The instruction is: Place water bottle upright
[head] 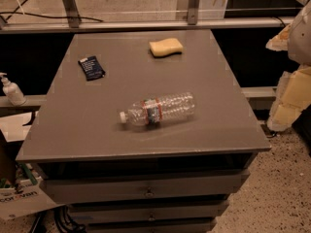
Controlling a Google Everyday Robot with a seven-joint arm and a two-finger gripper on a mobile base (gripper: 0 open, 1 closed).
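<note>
Grey cabinet top (87,130) fills mid view, w/ drawers (146,191) stacked under its front edge. Gripper (290,101) sits at the far right edge of view, off the cabinet's right side. Its pale cream and whitish parts are only partly in frame. Its state: can't tell whether wide, narrow or holding sth.

Water bottle (158,109) lies on its side on the top, well apart from gripper, to view-left of it and at abt the same height in frame. It has a clear ribbed body and a red/white/blue label band near the neck end. White cap (123,116) points away from gripper; base end is the nearer one. Bottle lies slightly angled, cap end a bit closer to the front edge.

Yellow sponge (166,47) rests farther back on the top, up and left of gripper, apart from the bottle. Dark blue packet (91,67) lies flat farther left still, past the bottle as seen from gripper, toward the back-left of the top.

White pump dispenser (10,89) stands upright on a ledge at the opposite edge of view from gripper, off the cabinet. Metal rail (146,25) runs across behind the cabinet. Speckled floor (277,193) shows below gripper, lower right. White box w/ printed lettering (19,198) sits low left by the drawers, far from gripper.
</note>
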